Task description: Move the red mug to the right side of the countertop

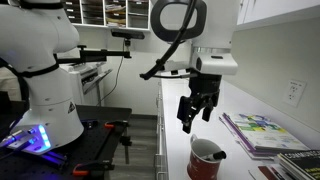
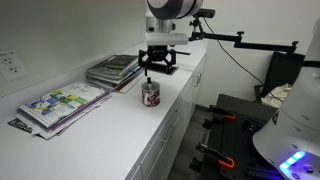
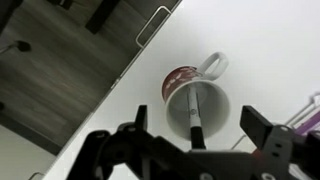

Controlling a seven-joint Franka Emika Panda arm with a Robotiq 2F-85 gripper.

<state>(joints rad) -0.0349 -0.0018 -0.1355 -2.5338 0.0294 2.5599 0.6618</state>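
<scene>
The red mug (image 1: 206, 158) is seen as dark red outside and pale within, and its handle is shown white in the wrist view. A black stick (image 3: 196, 115) is seen inside it. The bench (image 2: 95, 140) is finished in plain white, as are the cabinet fronts (image 2: 175, 125) below. The claw (image 1: 195, 120) is coloured black, the arm (image 1: 215, 62) white. The magazines (image 2: 62, 102) are printed in green, yellow and blue patches. A blue-violet light (image 1: 30, 140) is seen beside the dark cart (image 1: 100, 130).
</scene>
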